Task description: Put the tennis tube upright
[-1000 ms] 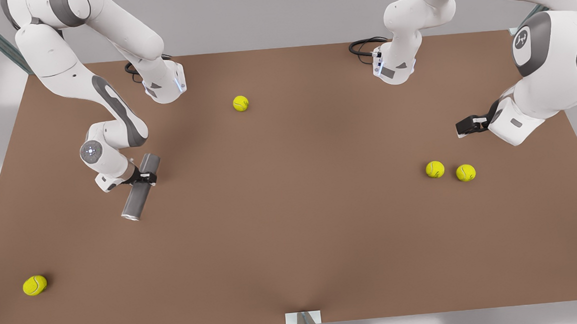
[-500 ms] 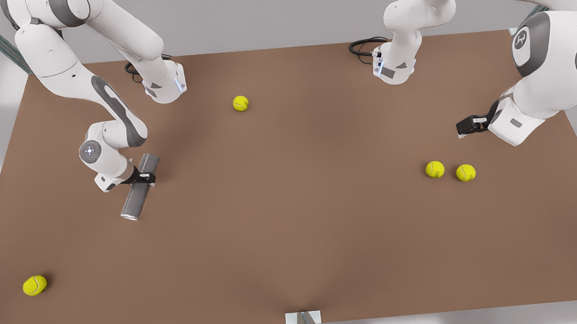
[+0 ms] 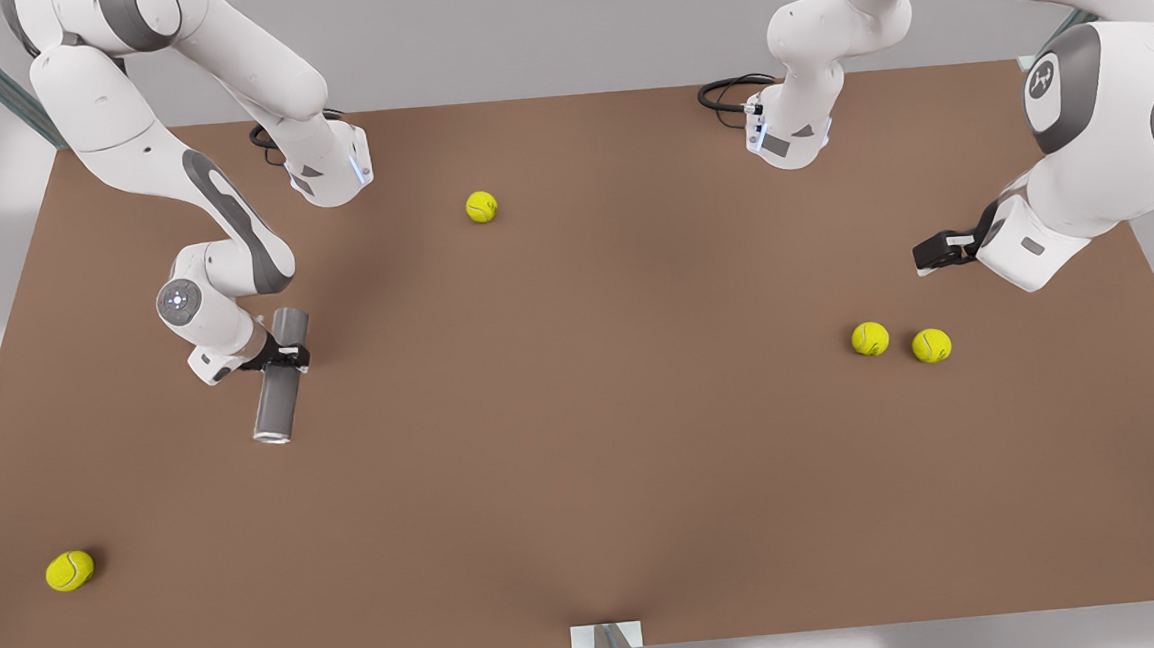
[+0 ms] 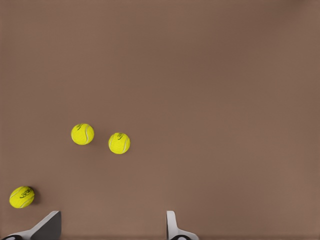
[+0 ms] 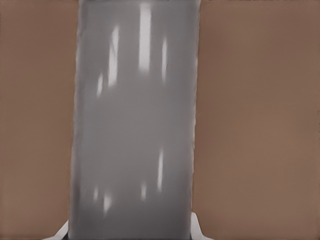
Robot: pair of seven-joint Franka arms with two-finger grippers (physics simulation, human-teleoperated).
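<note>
Brown table [image 3: 587, 484], four tennis balls [image 3: 481, 207]

Both arms are built of glossy white rounded segments with dark grey joint bands and inlays. A grey round joint cap with a pale centre light is seen on the arm at the front view's left; a larger cap with a white light and a small red dot is seen at the right. Black cables are looped at each white base. The left gripper [image 3: 927, 260] and right gripper [image 3: 290, 357] are black; pale grey fingertips [image 4: 172, 226] are noted.
</note>
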